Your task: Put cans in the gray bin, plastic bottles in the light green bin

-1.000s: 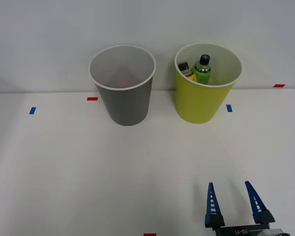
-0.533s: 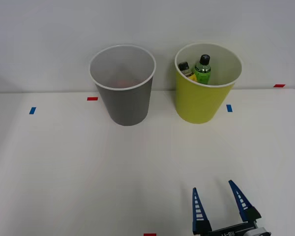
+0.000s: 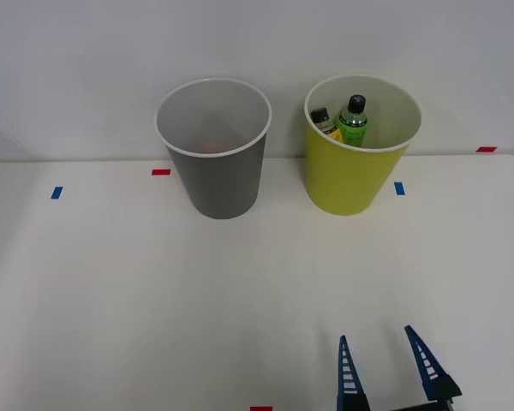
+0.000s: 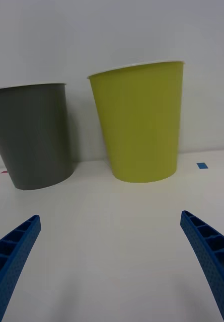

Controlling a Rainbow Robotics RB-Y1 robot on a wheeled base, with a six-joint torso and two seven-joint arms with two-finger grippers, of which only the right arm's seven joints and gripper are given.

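From the front view, the right gripper (image 3: 383, 370) sits low at the near edge of the white table (image 3: 111, 291), right of centre, its two blue ribbed fingers (image 3: 349, 377) spread well apart and pointing toward the bins. Nothing lies between them and they touch nothing. A broad stretch of bare tabletop separates the fingertips from both bins. The gray bin (image 3: 214, 184) stands upright at the back of the table, left of the light green bin (image 3: 351, 180), the two near each other but apart, both close to the wall. Inside the light green bin stand the green bottle (image 3: 353, 122) with its black cap and, just beside it, the darker bottle (image 3: 325, 122) with a yellow label. A faint reddish tint shows deep in the gray bin; I cannot tell what it is. Small red and blue tape marks (image 3: 161, 172) dot the table near the bins and its edges.

From the right wrist view, the fingers (image 4: 207, 251) stand wide open at the two corners, empty, with clear white surface between them. The gray bin (image 4: 33, 136) and the light green bin (image 4: 139, 126) rise side by side ahead, a narrow gap between them, and a blue tape mark (image 4: 202, 165) lies beside the green one
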